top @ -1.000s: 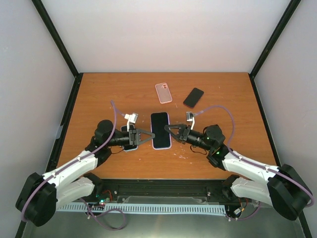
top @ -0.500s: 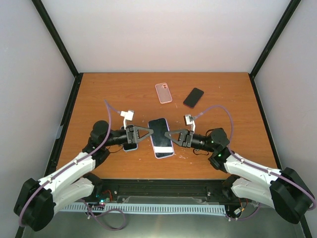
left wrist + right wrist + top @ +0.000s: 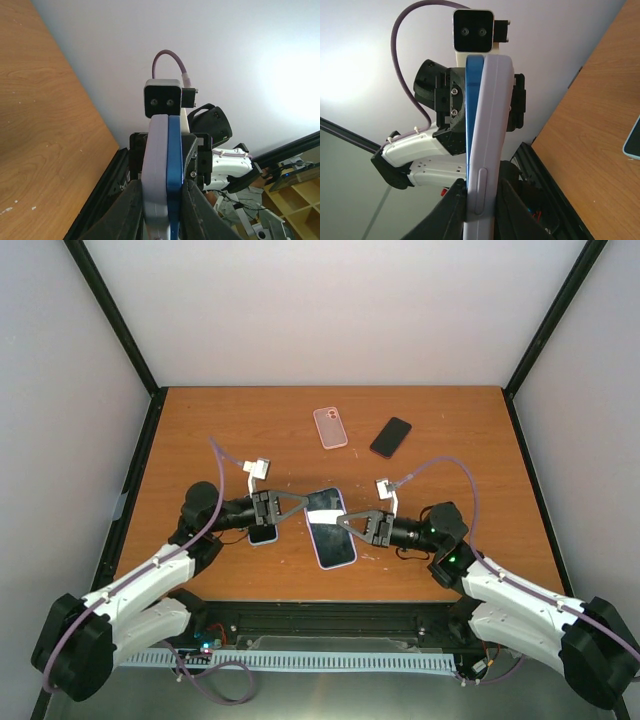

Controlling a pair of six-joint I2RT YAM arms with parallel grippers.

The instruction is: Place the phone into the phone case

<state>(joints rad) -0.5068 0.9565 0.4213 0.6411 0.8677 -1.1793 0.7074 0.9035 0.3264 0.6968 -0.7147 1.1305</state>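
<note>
A blue phone (image 3: 331, 538) in a lavender phone case (image 3: 322, 499) hangs tilted over the middle of the table, gripped from both sides. My left gripper (image 3: 307, 503) is shut on its left long edge and my right gripper (image 3: 344, 523) on its right long edge. In the left wrist view the phone's blue edge (image 3: 174, 160) lies against the case (image 3: 156, 160) between my left gripper's (image 3: 162, 202) fingers. In the right wrist view the blue edge (image 3: 472, 100) stands just proud of the case (image 3: 490, 125), clamped by my right gripper (image 3: 482, 202).
A pink case (image 3: 330, 427) and a black phone (image 3: 390, 437) lie at the back of the table. Another phone (image 3: 262, 534) lies flat under my left gripper. The table's near edge (image 3: 330, 602) is close behind both arms.
The cased phone has shifted toward the near edge, turned and come up tilted. Both grippers moved with it, the right one shifting toward the near edge.
</note>
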